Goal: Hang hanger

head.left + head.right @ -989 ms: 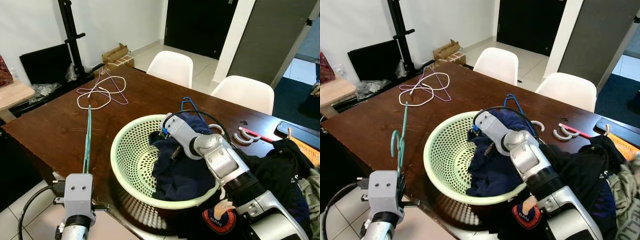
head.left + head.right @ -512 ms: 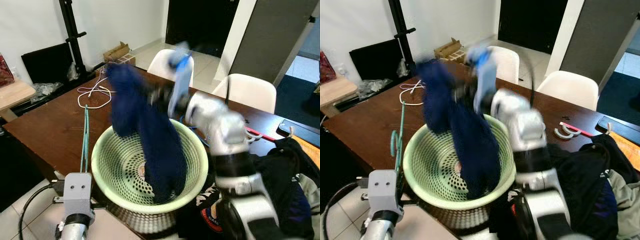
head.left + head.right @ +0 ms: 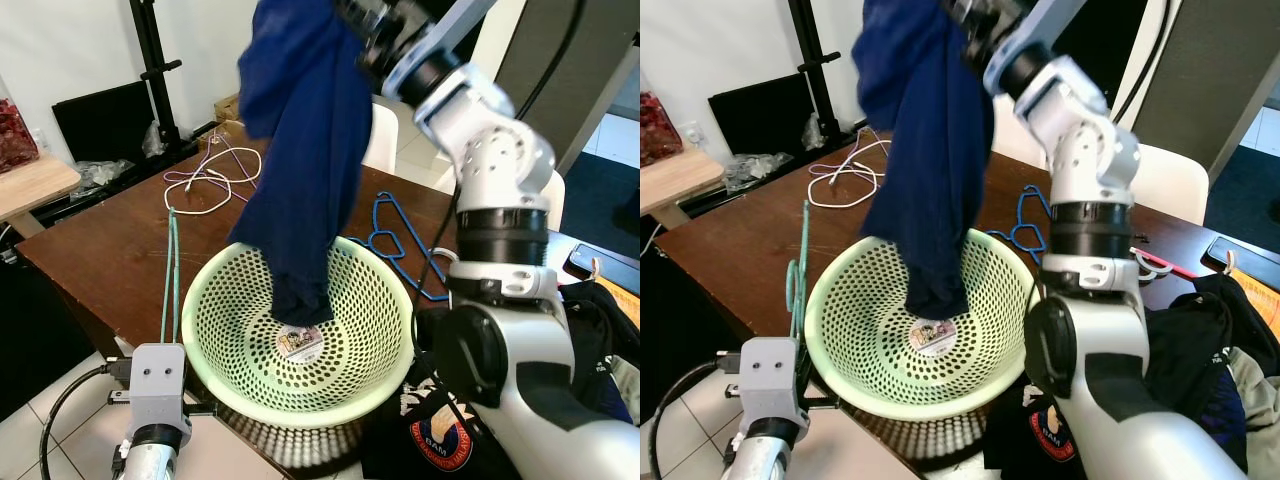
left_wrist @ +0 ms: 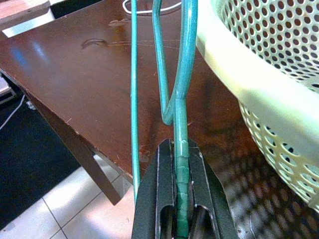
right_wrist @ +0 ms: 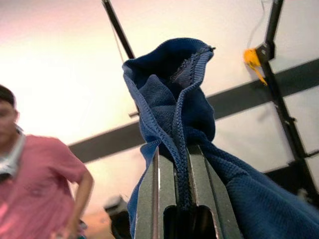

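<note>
Above the pale green perforated basket, a dark blue garment is held up high by the right gripper, whose two fingers are closed tight on a bunched fold of the cloth; the lower end of the garment hangs down into the basket, just over a small round label on the basket floor. The right arm is raised steeply from the robot's shoulder towards the top of the head views. In the right wrist view a person in a pink shirt is seen behind the cloth, and a black pole with an orange clip.

Low at the robot's left, a teal wire hanger is pinched on the ribbed part of one arm between the closed fingers of the left gripper; the hanger is held out over the near corner of the dark brown wooden table, just beside the basket's rim.

On the table beyond the basket a blue hanger lies flat, and farther back white and purple hangers lie in a loose heap. A black stand rises past the table's far corner. White chairs are set along the far side, and dark clothing is piled at the robot's right.
</note>
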{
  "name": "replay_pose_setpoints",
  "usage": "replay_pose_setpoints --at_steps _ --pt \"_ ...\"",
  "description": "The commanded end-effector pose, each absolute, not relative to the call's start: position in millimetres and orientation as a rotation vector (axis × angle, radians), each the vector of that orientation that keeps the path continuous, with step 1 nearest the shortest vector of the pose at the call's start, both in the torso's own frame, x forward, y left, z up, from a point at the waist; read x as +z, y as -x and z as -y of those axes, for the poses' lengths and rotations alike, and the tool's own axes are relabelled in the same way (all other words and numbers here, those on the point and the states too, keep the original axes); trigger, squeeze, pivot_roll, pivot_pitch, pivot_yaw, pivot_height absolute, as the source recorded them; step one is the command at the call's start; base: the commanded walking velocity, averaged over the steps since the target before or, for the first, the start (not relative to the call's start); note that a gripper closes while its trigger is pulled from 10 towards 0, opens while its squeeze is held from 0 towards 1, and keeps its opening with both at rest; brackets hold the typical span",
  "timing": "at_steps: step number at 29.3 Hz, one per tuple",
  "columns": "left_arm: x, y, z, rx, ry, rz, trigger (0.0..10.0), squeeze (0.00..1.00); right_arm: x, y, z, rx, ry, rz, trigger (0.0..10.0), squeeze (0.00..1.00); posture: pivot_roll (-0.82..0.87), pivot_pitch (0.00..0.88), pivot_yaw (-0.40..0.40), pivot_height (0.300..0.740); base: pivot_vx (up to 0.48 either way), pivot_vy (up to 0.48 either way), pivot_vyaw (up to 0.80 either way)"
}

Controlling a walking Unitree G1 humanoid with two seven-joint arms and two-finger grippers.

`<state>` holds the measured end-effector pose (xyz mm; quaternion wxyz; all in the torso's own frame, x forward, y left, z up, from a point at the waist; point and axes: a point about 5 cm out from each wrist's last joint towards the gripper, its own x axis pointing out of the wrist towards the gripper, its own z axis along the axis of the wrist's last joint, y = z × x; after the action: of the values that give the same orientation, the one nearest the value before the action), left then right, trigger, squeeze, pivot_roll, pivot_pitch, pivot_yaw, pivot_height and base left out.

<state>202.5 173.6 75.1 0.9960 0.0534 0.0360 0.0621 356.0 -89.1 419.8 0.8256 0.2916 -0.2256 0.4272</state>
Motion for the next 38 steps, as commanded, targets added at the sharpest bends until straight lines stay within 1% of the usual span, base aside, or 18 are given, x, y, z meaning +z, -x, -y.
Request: replay_pose_setpoints --at_steps 1,6,7,8,9,10,12,13,14,16,18,19,20,22,25,28,33,38 --pt "62 -200 -173 0.117 -0.098 -0.138 10.0 0.00 428 -354 90 0.929 -0.663 0.497 0.0 0.00 0.18 0.000 -0.082 0.740 0.000 0.000 0.00" --pt "62 -201 -173 0.115 -0.098 -0.138 10.0 0.00 432 -354 89 0.958 -0.702 0.502 0.0 0.00 0.18 0.000 -0.079 0.740 0.000 0.000 0.00" --pt "62 -201 -173 0.115 -0.099 -0.137 10.0 0.00 433 -353 88 0.997 -0.722 0.499 0.0 0.00 0.18 0.000 -0.081 0.740 0.000 0.000 0.00" --pt "62 -201 -173 0.115 -0.099 -0.137 10.0 0.00 433 -353 88 0.997 -0.722 0.499 0.0 0.00 0.18 0.000 -0.081 0.740 0.000 0.000 0.00" --pt "62 -202 -173 0.114 -0.099 -0.138 10.0 0.00 433 -350 86 1.052 -0.739 0.501 0.0 0.00 0.18 0.000 -0.080 0.740 0.000 0.000 0.00" --pt "62 -202 -173 0.114 -0.098 -0.137 10.0 0.00 429 -343 86 1.170 -0.755 0.524 0.0 0.00 0.18 0.000 -0.081 0.740 0.000 0.000 0.00" --pt "62 -202 -173 0.114 -0.098 -0.137 10.0 0.00 429 -343 86 1.170 -0.755 0.524 0.0 0.00 0.18 0.000 -0.081 0.740 0.000 0.000 0.00" --pt "62 -202 -173 0.114 -0.098 -0.137 10.0 0.00 424 -334 88 1.281 -0.767 0.561 0.0 0.00 0.18 0.000 -0.081 0.740 0.000 0.000 0.00" --pt "62 -202 -173 0.114 -0.098 -0.137 10.0 0.00 424 -334 88 1.281 -0.767 0.561 0.0 0.00 0.18 0.000 -0.081 0.740 0.000 0.000 0.00" --pt "62 -202 -173 0.113 -0.098 -0.137 10.0 0.00 410 -330 94 1.365 -0.804 0.560 0.0 0.00 0.19 0.000 -0.084 0.740 0.000 0.000 0.00" --pt "62 -202 -173 0.114 -0.098 -0.137 10.0 0.00 401 -331 96 1.366 -0.783 0.533 0.0 0.00 0.19 0.000 -0.084 0.740 0.000 0.000 0.00" --pt "62 -202 -173 0.114 -0.098 -0.137 10.0 0.00 390 -334 94 1.349 -0.726 0.482 0.0 0.00 0.19 0.000 -0.083 0.740 0.000 0.000 0.00" --pt "62 -202 -173 0.114 -0.098 -0.137 10.0 0.00 390 -334 94 1.349 -0.726 0.482 0.0 0.00 0.19 0.000 -0.083 0.740 0.000 0.000 0.00" --pt "62 -201 -173 0.115 -0.098 -0.137 10.0 0.00 373 -334 90 1.341 -0.640 0.404 0.0 0.00 0.18 0.000 -0.080 0.740 0.000 0.000 0.00" --pt "62 -201 -173 0.115 -0.098 -0.137 10.0 0.00 368 -333 89 1.347 -0.627 0.386 0.0 0.00 0.18 0.000 -0.077 0.740 0.000 0.000 0.00" --pt "61 -200 -173 0.109 -0.098 -0.140 10.0 0.00 357 -322 90 1.383 -0.623 0.366 0.0 0.00 0.18 0.000 -0.069 0.740 0.000 0.000 0.00" --pt "61 -200 -173 0.105 -0.099 -0.141 10.0 0.00 355 -315 93 1.422 -0.626 0.381 0.0 0.00 0.17 0.000 -0.069 0.740 0.000 0.000 0.00" --pt "61 -200 -172 0.104 -0.099 -0.141 10.0 0.00 353 -314 93 1.427 -0.622 0.383 0.0 0.00 0.17 0.000 -0.069 0.740 0.000 0.000 0.00"
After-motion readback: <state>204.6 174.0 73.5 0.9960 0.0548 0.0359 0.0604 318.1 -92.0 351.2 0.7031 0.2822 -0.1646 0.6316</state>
